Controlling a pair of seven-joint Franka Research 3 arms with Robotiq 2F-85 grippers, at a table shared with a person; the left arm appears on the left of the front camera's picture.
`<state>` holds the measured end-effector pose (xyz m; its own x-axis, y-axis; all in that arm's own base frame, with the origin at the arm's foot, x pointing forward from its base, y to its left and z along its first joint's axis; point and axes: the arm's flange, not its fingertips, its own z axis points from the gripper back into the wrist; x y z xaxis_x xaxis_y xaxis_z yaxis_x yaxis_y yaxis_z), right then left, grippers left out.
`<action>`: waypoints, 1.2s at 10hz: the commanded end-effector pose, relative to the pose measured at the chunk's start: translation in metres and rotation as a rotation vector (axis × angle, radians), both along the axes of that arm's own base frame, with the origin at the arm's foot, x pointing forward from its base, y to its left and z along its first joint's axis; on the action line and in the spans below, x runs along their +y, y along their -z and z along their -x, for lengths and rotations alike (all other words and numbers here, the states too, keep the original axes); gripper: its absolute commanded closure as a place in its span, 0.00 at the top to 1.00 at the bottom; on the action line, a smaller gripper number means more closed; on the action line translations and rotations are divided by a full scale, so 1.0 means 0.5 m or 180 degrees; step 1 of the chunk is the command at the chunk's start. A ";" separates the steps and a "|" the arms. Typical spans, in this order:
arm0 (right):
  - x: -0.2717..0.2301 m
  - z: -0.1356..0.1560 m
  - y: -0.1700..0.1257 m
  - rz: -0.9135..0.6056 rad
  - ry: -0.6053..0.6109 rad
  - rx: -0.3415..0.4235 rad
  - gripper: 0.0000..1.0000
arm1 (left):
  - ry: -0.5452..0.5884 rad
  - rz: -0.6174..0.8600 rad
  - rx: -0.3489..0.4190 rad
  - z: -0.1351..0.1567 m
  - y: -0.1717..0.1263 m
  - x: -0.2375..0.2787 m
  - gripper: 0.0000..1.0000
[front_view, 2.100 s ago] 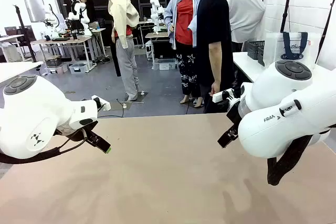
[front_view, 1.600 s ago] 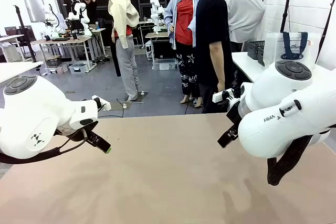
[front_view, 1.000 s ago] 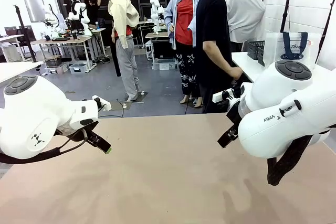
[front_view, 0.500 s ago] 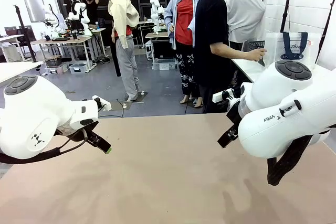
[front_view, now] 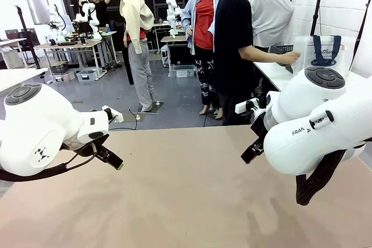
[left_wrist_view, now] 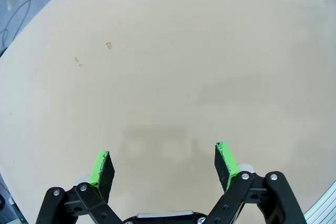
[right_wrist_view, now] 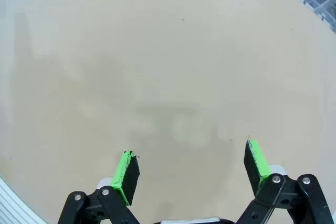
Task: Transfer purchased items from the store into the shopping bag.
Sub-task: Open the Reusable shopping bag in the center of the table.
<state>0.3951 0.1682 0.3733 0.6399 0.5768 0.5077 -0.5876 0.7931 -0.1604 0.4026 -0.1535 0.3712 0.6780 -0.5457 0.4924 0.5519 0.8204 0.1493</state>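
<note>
The shopping bag, translucent with navy handles, stands on a white side table at the far right, behind my right arm. Beside it sits the store, a dark slotted basket partly covered by a person's arm. A person in black stretches a hand to the bag's edge. The purchased items are out of view. My left gripper hangs open over bare tan tabletop and also appears at the left. My right gripper is open above the same bare surface, with nothing between its fingers.
The tan table stretches between both arms with nothing on it. Several people stand just beyond its far edge. The white side table lies off to the right, past the main table.
The person in black lifted an arm from their side and reached across the side table to the bag. Neither robot arm has moved.
</note>
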 end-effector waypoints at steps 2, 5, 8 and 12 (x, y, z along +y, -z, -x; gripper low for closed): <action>0.000 0.000 0.000 -0.0002 0.0001 0.0001 1.00 | -0.0016 0.0011 0.0002 -0.002 0.000 0.004 1.00; 0.000 0.000 0.000 -0.0002 0.0001 0.0001 1.00 | -0.0016 0.0011 0.0002 -0.002 0.000 0.004 1.00; 0.000 0.000 0.000 -0.0002 0.0001 0.0001 1.00 | -0.0016 0.0011 0.0002 -0.002 0.000 0.004 1.00; 0.000 0.000 0.000 -0.0002 0.0001 0.0001 1.00 | -0.0016 0.0011 0.0002 -0.002 0.000 0.004 1.00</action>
